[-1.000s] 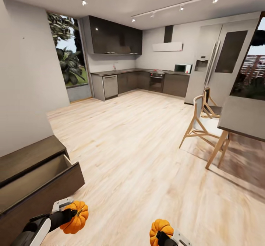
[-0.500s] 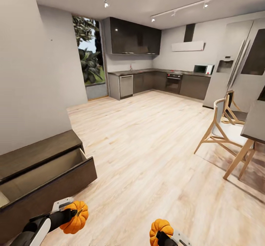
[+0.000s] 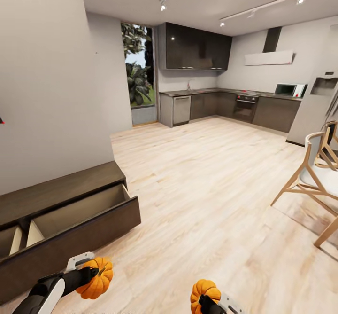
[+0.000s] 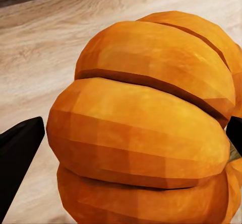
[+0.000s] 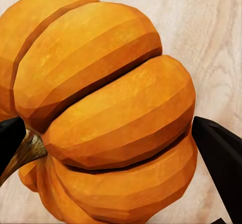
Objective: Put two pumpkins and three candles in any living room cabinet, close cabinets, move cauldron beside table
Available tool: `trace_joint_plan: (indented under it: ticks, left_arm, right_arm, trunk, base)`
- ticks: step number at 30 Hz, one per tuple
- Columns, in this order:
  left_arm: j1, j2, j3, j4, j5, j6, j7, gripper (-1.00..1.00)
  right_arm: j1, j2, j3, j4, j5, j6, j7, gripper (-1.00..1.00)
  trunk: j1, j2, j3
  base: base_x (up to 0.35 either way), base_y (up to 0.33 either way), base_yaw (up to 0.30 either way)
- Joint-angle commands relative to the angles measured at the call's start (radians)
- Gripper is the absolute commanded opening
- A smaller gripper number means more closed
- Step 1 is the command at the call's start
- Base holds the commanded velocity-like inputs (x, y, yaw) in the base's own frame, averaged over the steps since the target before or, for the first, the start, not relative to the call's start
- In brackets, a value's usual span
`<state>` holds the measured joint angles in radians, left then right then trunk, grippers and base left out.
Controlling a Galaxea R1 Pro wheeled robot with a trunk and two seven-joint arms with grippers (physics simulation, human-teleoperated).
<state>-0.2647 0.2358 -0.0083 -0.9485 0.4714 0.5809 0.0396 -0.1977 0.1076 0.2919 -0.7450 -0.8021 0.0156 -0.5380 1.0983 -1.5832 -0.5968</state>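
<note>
Swinging leftward over the last second, the robot's head has brought more of the cabinet point(image 3: 70, 220) into view, while the chair point(image 3: 315, 182) has slid toward the right edge; the room's things have not shifted, and both arms hang just as they did.

Nearest, low in the head view, the left gripper point(image 3: 89, 272) is clamped on one pumpkin point(image 3: 96, 276), and the right gripper point(image 3: 206, 300) is clamped on the other pumpkin point(image 3: 204, 295). Each wrist view shows dark fingers pressed against orange ribs on either side, with pale floor point(image 3: 202, 201) beneath.

Just beyond the left arm, the cabinet stands with its drawer point(image 3: 80, 210) pulled out, the beige interior open to the ceiling and a divider point(image 3: 24, 236) showing toward its left end. Its long axis runs along the wall, and it lies ahead and to the left. The left arm is plainly the nearer, so I would expect that pumpkin to go in first, lifted over the drawer front.

Far off sits the grey kitchen point(image 3: 225, 105).
</note>
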Motion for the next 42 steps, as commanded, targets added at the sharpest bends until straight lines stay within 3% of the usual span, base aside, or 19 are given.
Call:
trace_joint_plan:
  ticks: [1, 6, 12, 13, 16, 18, 19, 23, 25, 28, 31, 34, 37, 42]
  left_arm:
    - [-0.001, 0.000, -0.001, -0.001, 0.009, 0.005, 0.005, -1.00]
    - [-0.001, 0.000, -0.001, 0.000, 0.010, 0.007, 0.006, -1.00]
    - [-0.001, 0.000, -0.001, 0.000, 0.010, 0.008, 0.007, -1.00]
    - [-0.001, 0.000, -0.001, 0.000, 0.010, 0.008, 0.007, -1.00]
    - [-0.001, 0.000, -0.001, 0.000, 0.008, 0.010, 0.008, -1.00]
    - [-0.001, 0.002, 0.002, 0.000, 0.010, 0.015, 0.008, -1.00]
    - [-0.001, 0.003, 0.004, 0.000, 0.010, 0.024, 0.008, -1.00]
    - [-0.006, 0.004, 0.006, -0.031, 0.011, 0.087, 0.011, -1.00]
    - [-0.031, 0.004, 0.007, -0.086, 0.008, 0.186, 0.012, -1.00]
    - [-0.056, 0.007, 0.009, -0.110, 0.007, 0.261, 0.015, -1.00]
    - [-0.072, 0.009, 0.011, -0.105, 0.006, 0.283, 0.035, -1.00]
    - [-0.095, 0.013, 0.027, -0.101, 0.006, 0.285, 0.089, -1.00]
    - [-0.108, 0.012, 0.075, -0.101, 0.009, 0.286, 0.145, -1.00]
    - [-0.112, 0.015, 0.091, -0.113, 0.012, 0.290, 0.157, -1.00]
  right_arm:
    - [0.000, -0.001, 0.003, -0.002, -0.005, 0.002, -0.007, -1.00]
    - [0.000, 0.002, 0.004, -0.002, -0.004, 0.004, -0.007, -1.00]
    - [0.000, 0.022, 0.008, -0.002, -0.002, 0.011, -0.007, -1.00]
    - [-0.001, 0.029, 0.028, -0.003, -0.001, 0.012, -0.011, -1.00]
    - [-0.005, 0.035, 0.136, -0.010, 0.001, 0.038, -0.024, -1.00]
    - [-0.014, 0.036, 0.196, -0.039, 0.002, 0.111, -0.070, -1.00]
    - [-0.023, 0.036, 0.208, -0.066, 0.002, 0.159, -0.098, -1.00]
    - [-0.127, 0.034, 0.224, -0.205, 0.002, 0.413, -0.211, -1.00]
    - [-0.203, 0.034, 0.225, -0.238, 0.001, 0.506, -0.260, -1.00]
    - [-0.274, 0.035, 0.225, -0.249, 0.002, 0.547, -0.301, -1.00]
    - [-0.341, 0.036, 0.226, -0.255, 0.001, 0.601, -0.353, -1.00]
    - [-0.357, 0.038, 0.226, -0.257, 0.000, 0.622, -0.363, -1.00]
    - [-0.362, 0.046, 0.231, -0.263, -0.001, 0.635, -0.365, -1.00]
    - [-0.364, 0.055, 0.235, -0.308, -0.001, 0.706, -0.364, -1.00]
  trunk:
    - [-0.004, 0.007, 0.002]
    - [-0.023, 0.042, 0.016]
    - [-0.046, 0.084, 0.033]
    - [-0.050, 0.091, 0.036]
    - [-0.062, 0.112, 0.044]
    - [-0.069, 0.126, 0.049]
    - [-0.073, 0.133, 0.051]
    - [-0.088, 0.161, 0.060]
    - [-0.096, 0.175, 0.064]
    - [-0.108, 0.196, 0.071]
    - [-0.119, 0.217, 0.077]
    - [-0.131, 0.238, 0.084]
    - [-0.142, 0.259, 0.090]
    - [-0.161, 0.294, 0.099]
  base:
    - [0.000, 0.000, 0.289]
    - [0.000, 0.000, 0.289]
    - [0.000, 0.000, 0.289]
    - [0.000, 0.000, 0.289]
    - [0.000, 0.000, 0.287]
    - [0.000, 0.000, 0.277]
    - [0.000, 0.000, 0.266]
    - [0.000, 0.000, 0.254]
    - [0.000, 0.000, 0.246]
    - [0.000, 0.000, 0.245]
    - [0.000, 0.000, 0.244]
    - [0.000, 0.000, 0.243]
    - [0.000, 0.000, 0.231]
    - [0.000, 0.000, 0.200]
